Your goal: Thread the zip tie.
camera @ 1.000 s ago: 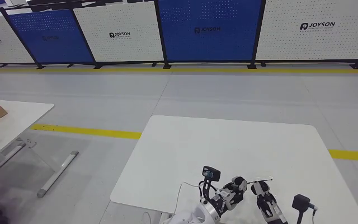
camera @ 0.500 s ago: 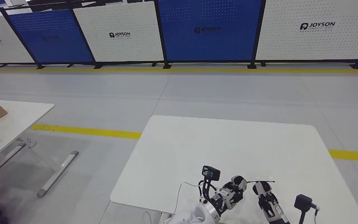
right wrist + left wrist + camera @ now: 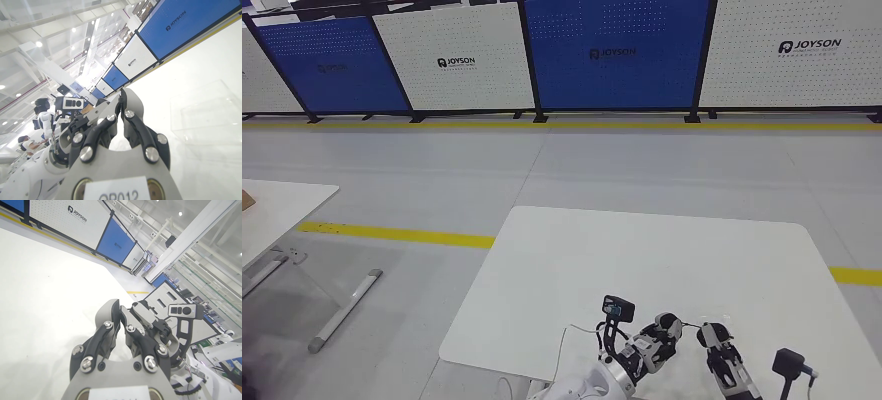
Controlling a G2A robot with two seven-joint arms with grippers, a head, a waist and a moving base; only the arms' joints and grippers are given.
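We are pinching the zip tie (image 3: pixel 114 336) in the left gripper (image 3: pixel 120 308) and right gripper (image 3: pixel 121 97), trying to line its ends up gently.

A clear plastic tray (image 3: pixel 206 113) lies on the white table (image 3: pixel 642 260), with pegboard panels (image 3: pixel 617 50) behind.

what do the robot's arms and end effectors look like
The left end effector and right end effector match: pale grey fingers with black ribbed pads, black link bars with silver bolts, a grey base with a white label. The arms are white with black trim, thin wires at the wrist and a black camera mount.
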